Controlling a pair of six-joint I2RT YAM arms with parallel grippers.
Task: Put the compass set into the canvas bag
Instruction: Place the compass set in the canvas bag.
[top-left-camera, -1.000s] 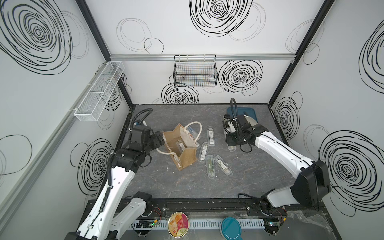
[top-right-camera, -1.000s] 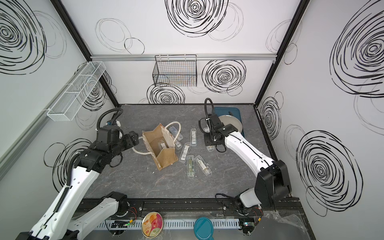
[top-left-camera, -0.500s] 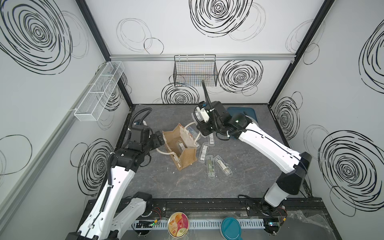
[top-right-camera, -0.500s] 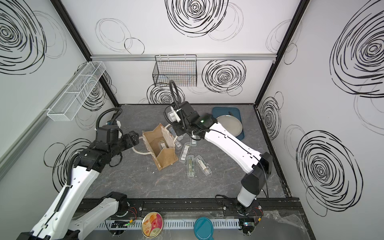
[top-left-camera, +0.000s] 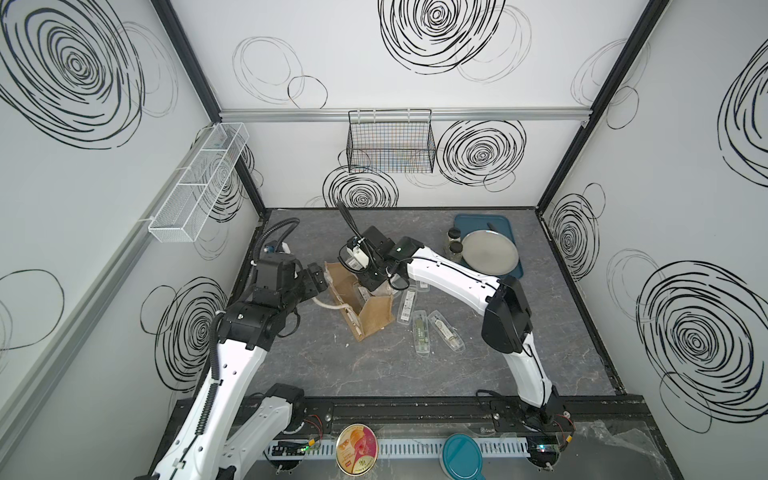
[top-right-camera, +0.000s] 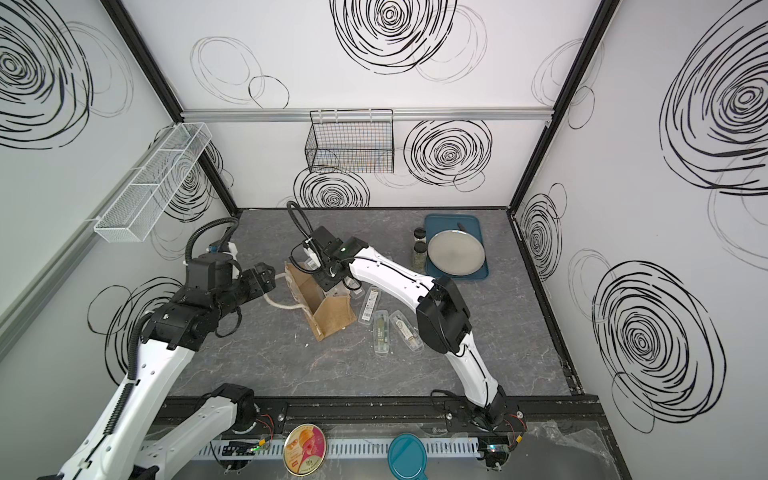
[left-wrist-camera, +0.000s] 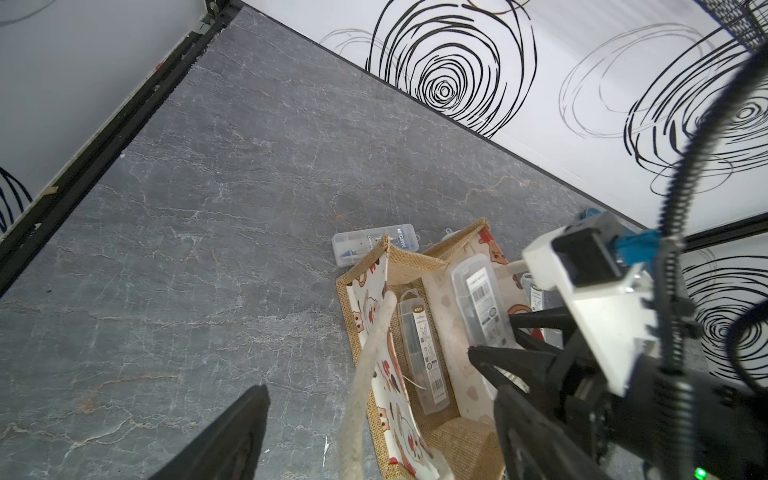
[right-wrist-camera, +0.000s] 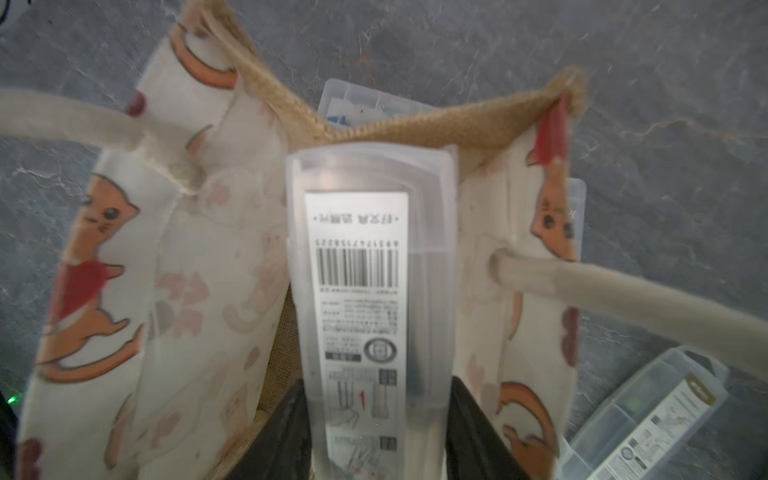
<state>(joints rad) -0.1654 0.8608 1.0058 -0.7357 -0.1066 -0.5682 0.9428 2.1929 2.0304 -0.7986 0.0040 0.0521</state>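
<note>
The canvas bag (top-left-camera: 376, 318) (top-right-camera: 334, 318) stands open at mid-table, burlap with cream cat-print panels (right-wrist-camera: 124, 249) (left-wrist-camera: 415, 266). My right gripper (right-wrist-camera: 376, 390) (top-left-camera: 370, 278) (top-right-camera: 326, 280) is shut on a compass set (right-wrist-camera: 365, 270) (left-wrist-camera: 482, 299), a clear case with a barcode label, held upright in the bag's mouth. Another case (left-wrist-camera: 424, 353) lies on the bag's floor. My left gripper (left-wrist-camera: 378, 390) (top-left-camera: 320, 278) (top-right-camera: 266, 276) is open at the bag's left side, with the near wall and a white rope handle (left-wrist-camera: 365, 365) between its fingers.
Several more clear cases (top-left-camera: 409, 301) (top-left-camera: 422, 332) (top-left-camera: 444, 332) lie right of the bag, and one (left-wrist-camera: 374, 243) behind it. A blue tray (top-left-camera: 469, 218) with a metal plate (top-left-camera: 490, 253) and two jars (top-left-camera: 453, 237) sits back right. A wire basket (top-left-camera: 390, 141) hangs on the back wall.
My right arm has swung from beside the jars leftward to the bag, carrying the case, and now holds it in the bag's mouth. The left arm has not moved.
</note>
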